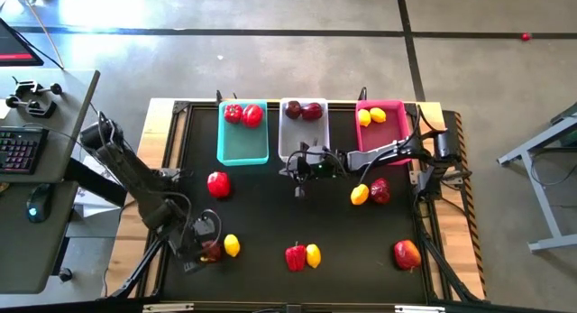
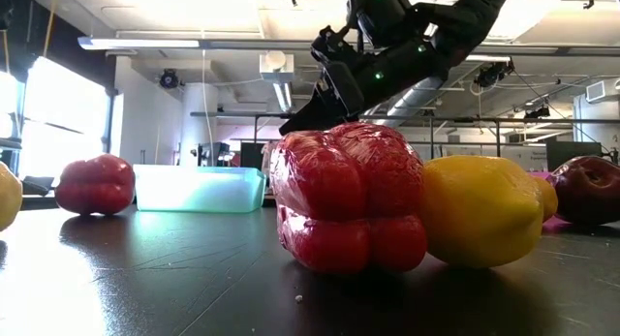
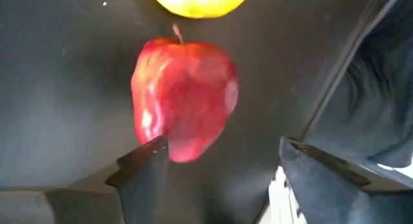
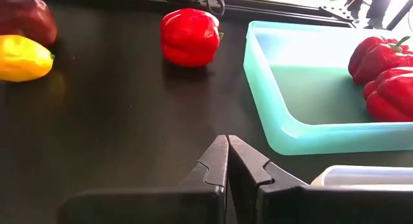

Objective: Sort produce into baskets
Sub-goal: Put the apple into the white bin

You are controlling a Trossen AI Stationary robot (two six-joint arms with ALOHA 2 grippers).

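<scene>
Near the table's front left corner, my left gripper (image 3: 222,161) stands open above a red apple (image 3: 184,98) that lies on the black table beside a lemon (image 1: 232,245). The apple lies just past one fingertip (image 3: 147,158). Over the table's middle, my right gripper (image 4: 228,153) is shut and holds nothing. It hangs in front of the white basket (image 1: 302,128), which holds two maroon fruits. The teal basket (image 1: 243,137) holds two red peppers (image 4: 384,75). The pink basket (image 1: 380,124) holds two lemons.
Loose on the table are a red pepper (image 1: 218,183), a lemon (image 1: 360,194) with a maroon fruit (image 1: 380,190), a pepper (image 2: 349,196) with a lemon (image 2: 480,210) near the front edge, and a red apple (image 1: 407,254) at the front right.
</scene>
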